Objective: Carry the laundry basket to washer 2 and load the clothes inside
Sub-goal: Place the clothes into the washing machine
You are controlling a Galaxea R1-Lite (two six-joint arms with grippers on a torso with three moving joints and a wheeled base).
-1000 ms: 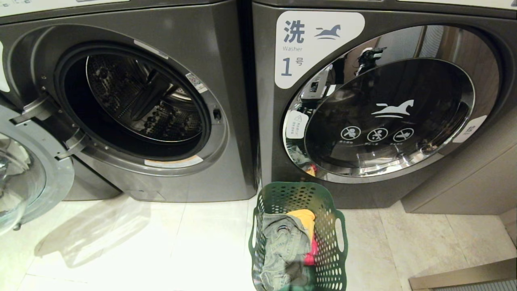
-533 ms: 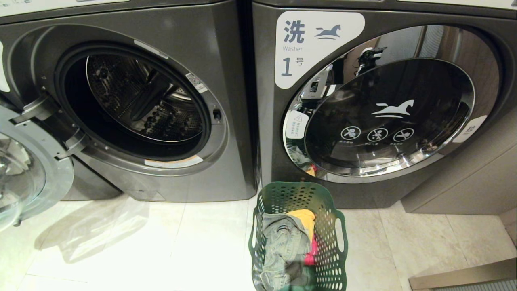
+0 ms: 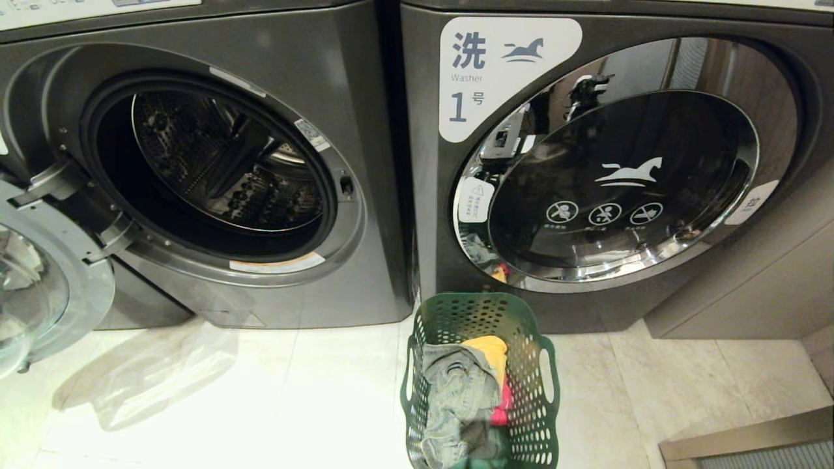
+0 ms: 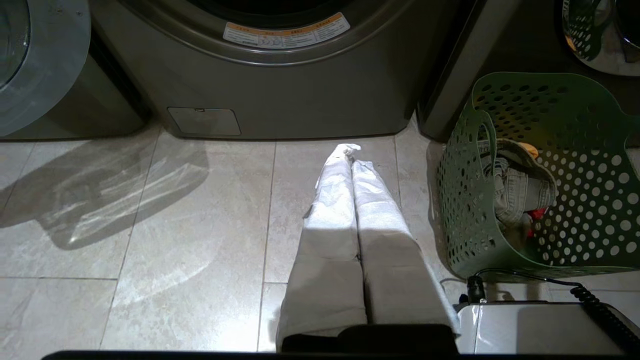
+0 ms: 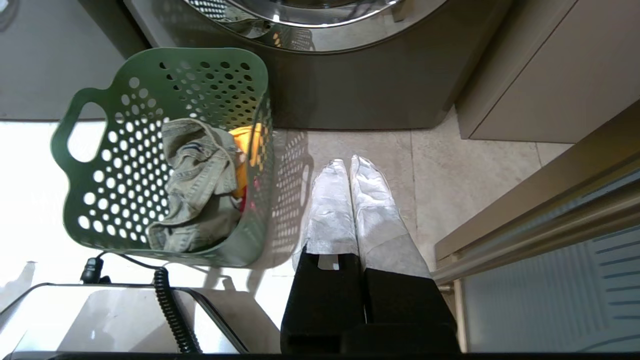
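The dark green laundry basket (image 3: 542, 391) stands on the tiled floor before the left edge of the washer labelled 1 (image 3: 427, 195). Inside lie the clothes: grey-green denim trousers (image 3: 456, 397), a yellow piece (image 3: 488, 348) and a red-pink piece (image 3: 502, 412). No label reading washer 2 is in view. My left gripper (image 4: 350, 150) hangs shut and empty over the floor, left of the basket (image 4: 465, 210). My right gripper (image 5: 348, 161) is shut and empty on the other side of the basket (image 5: 120, 190). Neither touches it.
Left of washer 1 stands an identical washer (image 3: 371, 117) with no numeral showing, its drum (image 3: 215, 163) exposed and its door (image 3: 65, 293) swung out to the left. A beige cabinet (image 3: 769, 280) and a low rail (image 3: 749, 440) bound the right side.
The whole head view has shifted slightly left, so the camera moved. The basket and clothes keep their place.
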